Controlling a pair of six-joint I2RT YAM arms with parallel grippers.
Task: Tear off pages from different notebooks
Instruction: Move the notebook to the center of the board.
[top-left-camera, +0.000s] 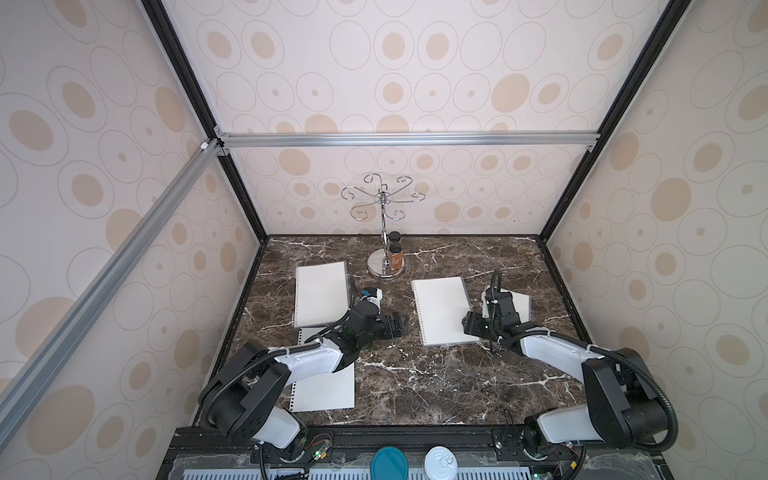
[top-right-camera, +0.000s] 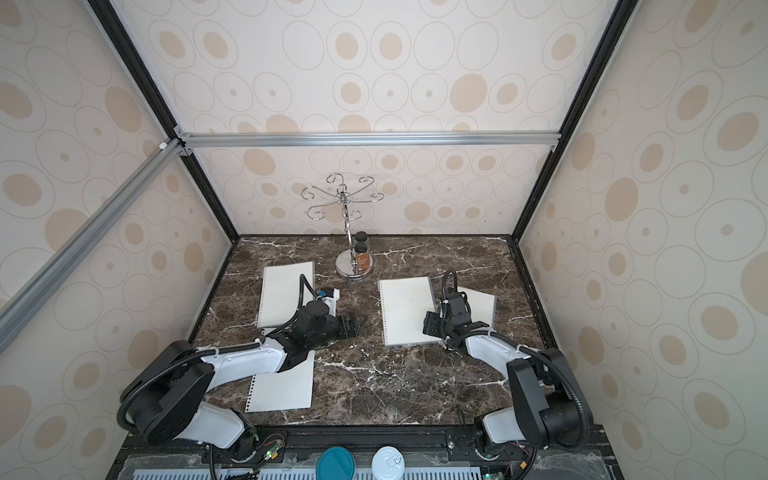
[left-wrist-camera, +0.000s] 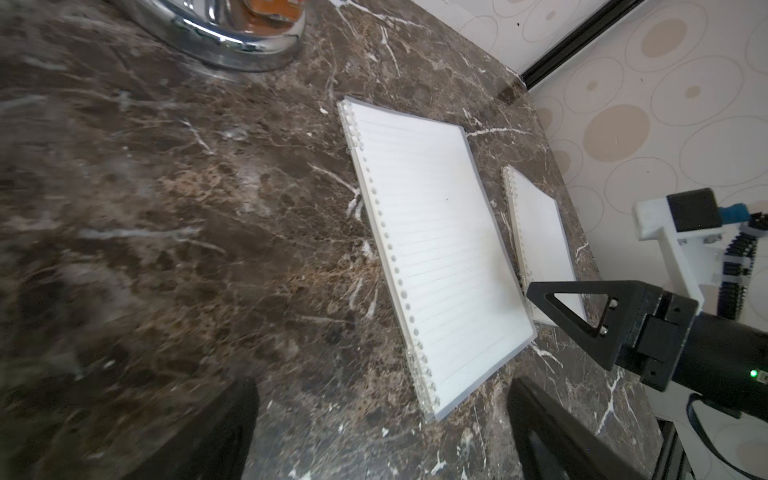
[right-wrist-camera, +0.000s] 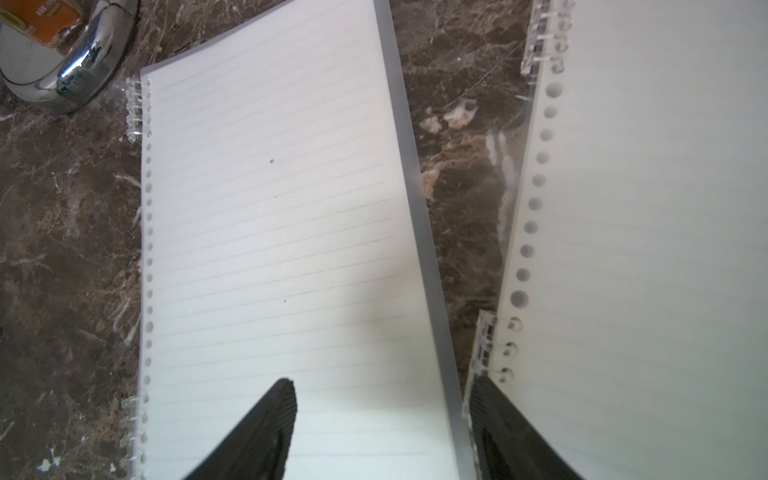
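at the left of the bench (top-left-camera: 415, 382) a loose page (top-left-camera: 328, 388) lies flat near the front, its long axis running front to back. its punched holes run along its left edge, and its far end is hidden under the left arm. just behind it the left notebook (top-left-camera: 320, 295) lies the same way; i cannot tell which edge carries its coil. only the top views show these two.

the left claw (top-left-camera: 397, 325) hangs over bare bench between the left and middle notebooks, spread wide and empty. at the back stands a chrome stand (top-left-camera: 384, 266) with a brown bottle (top-left-camera: 395, 258) on its base.

the middle notebook (top-left-camera: 442, 311) also runs front to back, coil edge to the left. the right claw (right-wrist-camera: 382, 384) is partly open and grips nothing. it straddles that notebook's right edge near the front, one finger over the page and the other by the coil of the small notebook (right-wrist-camera: 644, 249).

that small notebook lies furthest right, skewed, with its coil edge facing the middle one. the arm covers much of it in both top views. the right wrist view alone shows coils only at the ends of each bound edge, with bare holes between.
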